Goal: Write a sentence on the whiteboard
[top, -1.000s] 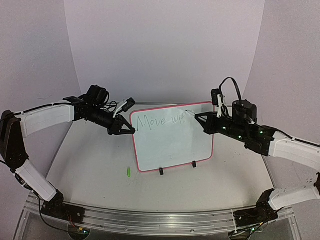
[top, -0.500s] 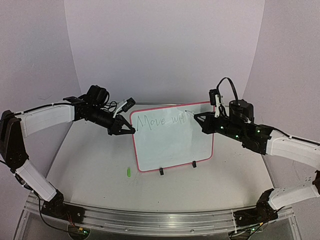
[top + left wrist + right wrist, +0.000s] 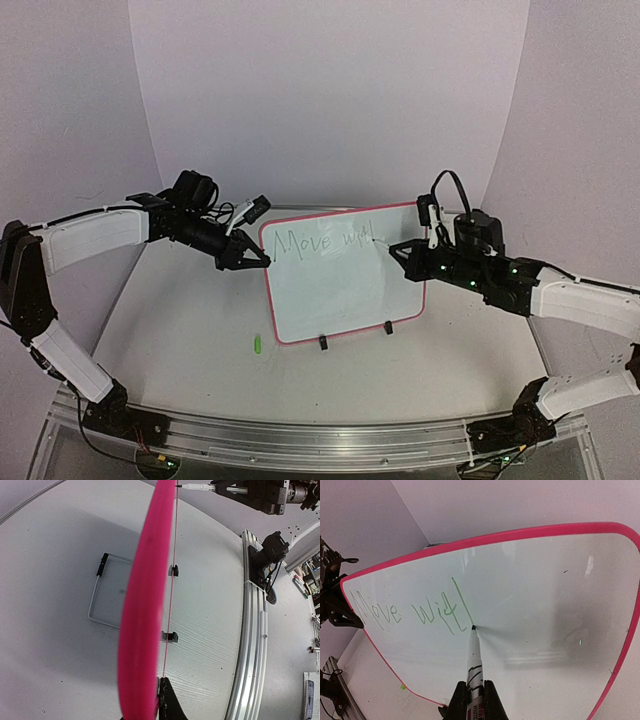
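Note:
The whiteboard (image 3: 340, 295) stands upright on the table, pink-framed. My left gripper (image 3: 262, 259) is shut on its left edge; in the left wrist view the frame (image 3: 142, 605) runs edge-on past that gripper (image 3: 160, 700). My right gripper (image 3: 474, 686) is shut on a white marker (image 3: 474, 660) whose tip touches the board (image 3: 545, 580). The sentence (image 3: 420, 612) reads "Move wit" in thin green, followed by a long slanted stroke that ends at the tip. From above, the green writing (image 3: 325, 243) runs along the board's top, with the right gripper (image 3: 405, 250) at its right end.
A small green cap (image 3: 256, 344) lies on the table just left of the board's lower left corner. Black clip feet (image 3: 322, 343) and a wire stand (image 3: 107, 595) hold the board up. An aluminium rail (image 3: 300, 435) runs along the near edge. Curved walls close the back.
The right gripper has come down the board with the marker, and a new long green stroke stands after "wit". The left arm and the board have not moved.

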